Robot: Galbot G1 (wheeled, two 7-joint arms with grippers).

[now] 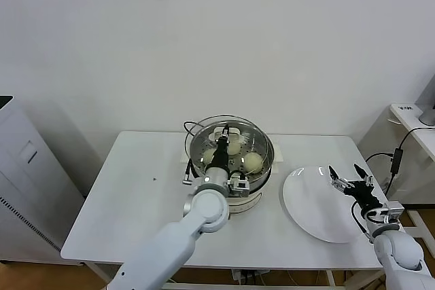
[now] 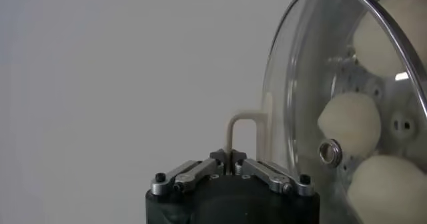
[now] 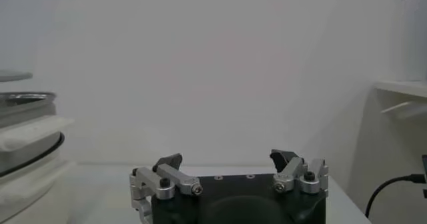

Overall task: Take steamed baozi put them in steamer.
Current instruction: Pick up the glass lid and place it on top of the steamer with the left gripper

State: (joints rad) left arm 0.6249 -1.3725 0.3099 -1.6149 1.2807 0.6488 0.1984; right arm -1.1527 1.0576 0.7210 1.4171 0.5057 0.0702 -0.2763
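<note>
On the table point(image 1: 136, 188), the white plate point(image 1: 312, 215) lay bare, with no baozi on it. The steamer point(image 1: 262, 157) held the steamed baozi point(image 1: 253, 161): 3 showed clearly, a 4th possibly hidden. The left end effector point(image 2: 232, 160) was clamped on the glass lid point(image 2: 293, 99) handle over the basket. The right end effector point(image 1: 350, 181) hung apart above the plate. No writing was readable.

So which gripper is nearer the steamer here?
Left. The left gripper is over the steamer, shut on the glass lid's handle. The right gripper is open, off to the side over the white plate.
</note>
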